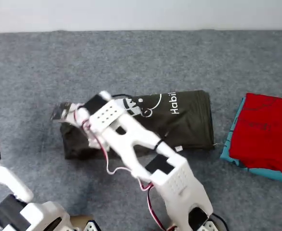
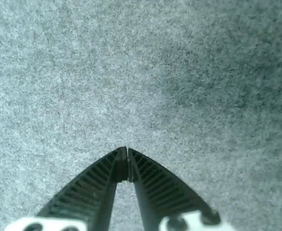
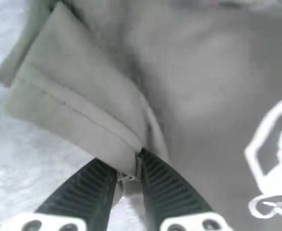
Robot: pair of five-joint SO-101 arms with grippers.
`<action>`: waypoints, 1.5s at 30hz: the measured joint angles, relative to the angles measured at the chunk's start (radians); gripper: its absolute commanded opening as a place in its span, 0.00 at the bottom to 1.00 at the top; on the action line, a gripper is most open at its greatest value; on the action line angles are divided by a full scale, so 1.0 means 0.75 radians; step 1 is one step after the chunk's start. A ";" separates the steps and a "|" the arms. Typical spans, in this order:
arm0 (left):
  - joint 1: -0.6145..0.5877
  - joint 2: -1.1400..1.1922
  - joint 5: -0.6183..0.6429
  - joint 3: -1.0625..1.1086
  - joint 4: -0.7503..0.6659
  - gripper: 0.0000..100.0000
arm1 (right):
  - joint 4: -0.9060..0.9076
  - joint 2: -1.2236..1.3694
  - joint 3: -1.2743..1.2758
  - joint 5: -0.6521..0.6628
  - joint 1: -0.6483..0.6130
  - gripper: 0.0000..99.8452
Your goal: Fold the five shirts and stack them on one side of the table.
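A dark olive shirt [image 1: 184, 120] with white print lies partly folded in the middle of the grey table. My right arm stretches across it to its left end, where my right gripper [image 1: 63, 113] is shut on a folded edge of the cloth. In the right wrist view the fingertips [image 3: 150, 168] pinch that hemmed flap [image 3: 73, 106] of the olive shirt [image 3: 203, 96]. A folded red shirt [image 1: 266, 132] rests on a teal one [image 1: 231, 147] at the right edge. My left gripper [image 2: 127, 153] is shut with nothing in it, over bare table.
The table surface [image 1: 131, 57] is grey felt, bare along the back and the left. My left arm's white body [image 1: 6, 185] sits at the front left corner. Red and white cables [image 1: 114, 168] hang along the right arm above the shirt.
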 measured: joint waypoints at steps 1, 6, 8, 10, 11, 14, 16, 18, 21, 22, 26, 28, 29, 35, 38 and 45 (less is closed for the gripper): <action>0.000 0.000 0.000 0.000 0.000 0.01 | -0.020 0.000 -0.008 0.010 0.018 0.02; 0.000 0.000 0.000 0.000 0.000 0.01 | -0.113 0.063 -0.020 0.023 0.090 0.18; 0.000 0.000 0.000 0.000 0.000 0.01 | -0.145 0.090 -0.020 0.016 0.123 0.20; 0.000 0.000 0.000 0.000 0.000 0.01 | -0.188 0.094 -0.020 -0.035 0.162 0.20; 0.000 0.000 0.000 0.000 0.000 0.01 | -0.209 0.094 -0.020 -0.053 0.184 0.20; 0.000 0.000 0.000 0.000 0.000 0.01 | -0.235 0.094 -0.020 -0.072 0.241 0.20; 0.000 0.000 0.000 0.000 0.000 0.01 | -0.227 0.096 -0.053 -0.080 0.262 0.20; 0.000 0.000 0.000 0.000 0.000 0.01 | -0.158 0.096 -0.137 -0.080 0.264 0.20; 0.000 0.000 0.000 0.000 0.000 0.01 | -0.031 0.098 -0.305 -0.084 0.260 0.16; 0.000 0.000 0.000 0.000 0.000 0.01 | 0.010 0.098 -0.366 -0.084 0.260 0.13; 0.000 0.000 0.000 0.000 0.000 0.01 | 0.141 0.098 -0.542 -0.084 0.233 0.05; 0.000 0.000 0.000 0.000 0.000 0.01 | 0.164 0.098 -0.559 -0.084 0.186 0.02; 0.000 0.000 0.000 0.000 0.000 0.01 | 0.164 0.098 -0.559 -0.084 0.164 0.02; 0.000 0.000 0.000 0.000 0.006 0.01 | 0.139 0.237 -0.571 -0.084 0.084 0.02; 0.000 0.000 -0.006 0.000 0.010 0.01 | 0.090 0.315 -0.571 -0.084 0.082 0.02; 0.000 0.000 -0.006 0.000 0.016 0.01 | -0.108 0.440 -0.571 -0.053 0.170 0.02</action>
